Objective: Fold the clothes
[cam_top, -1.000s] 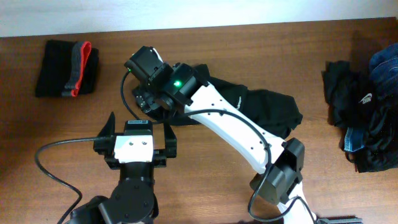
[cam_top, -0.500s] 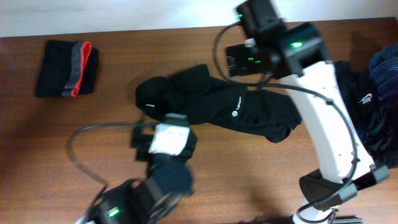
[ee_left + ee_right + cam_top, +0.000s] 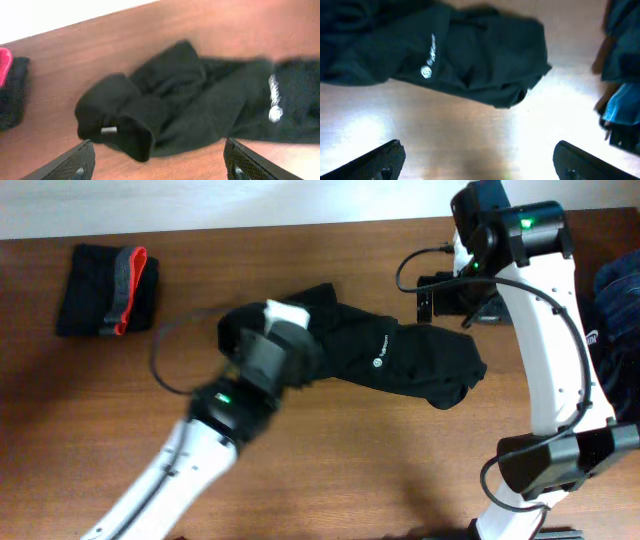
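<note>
Lying crumpled across the middle of the desk [image 3: 350, 465], the black shirt [image 3: 420, 365] runs from a bunched, rolled-over left end to a wider right end. Its small white logo [image 3: 378, 361] faces up near the centre.

The left arm [image 3: 200, 455] reaches in from the lower left, and its head sits over the shirt's bunched end. In the left wrist view the left fingers [image 3: 77, 162] are spread wide at the bottom corners with nothing between them. The rolled end of the shirt lies well below their tips, and they do not touch the cloth.

The right arm [image 3: 545, 330] stands at the right side, its head just above the shirt's right end in the overhead view. The right fingers [image 3: 375, 160] are also spread wide and hold nothing. Bare wood shows below them, with the logo side of the shirt further off.

A folded garment [image 3: 105, 288], black with a grey and red band, rests at the far left, well apart from the shirt. A pile of clothes [image 3: 605, 370], dark and blue, lies at the desk's right edge.
</note>
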You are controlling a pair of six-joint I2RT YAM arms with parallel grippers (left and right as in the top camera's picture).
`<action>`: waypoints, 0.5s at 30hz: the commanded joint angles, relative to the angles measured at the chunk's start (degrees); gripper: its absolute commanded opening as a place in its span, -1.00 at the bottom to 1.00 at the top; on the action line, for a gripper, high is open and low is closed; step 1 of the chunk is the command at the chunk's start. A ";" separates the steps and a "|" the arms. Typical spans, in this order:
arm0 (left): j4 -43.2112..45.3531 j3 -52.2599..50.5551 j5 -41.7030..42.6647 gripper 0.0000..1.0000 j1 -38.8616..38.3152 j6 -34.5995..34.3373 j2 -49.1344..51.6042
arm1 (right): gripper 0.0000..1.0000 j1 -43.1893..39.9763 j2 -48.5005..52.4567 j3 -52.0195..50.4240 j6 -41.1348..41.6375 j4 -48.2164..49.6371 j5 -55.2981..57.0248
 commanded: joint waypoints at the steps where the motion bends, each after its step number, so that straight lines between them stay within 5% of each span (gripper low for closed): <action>1: -1.03 3.37 14.62 0.58 7.28 -0.61 -0.83 | 0.99 -0.52 0.48 -4.02 0.07 0.57 -2.29; 15: -6.54 3.34 18.47 0.56 12.35 2.23 11.21 | 1.00 -0.52 0.48 -22.60 0.04 11.37 -2.40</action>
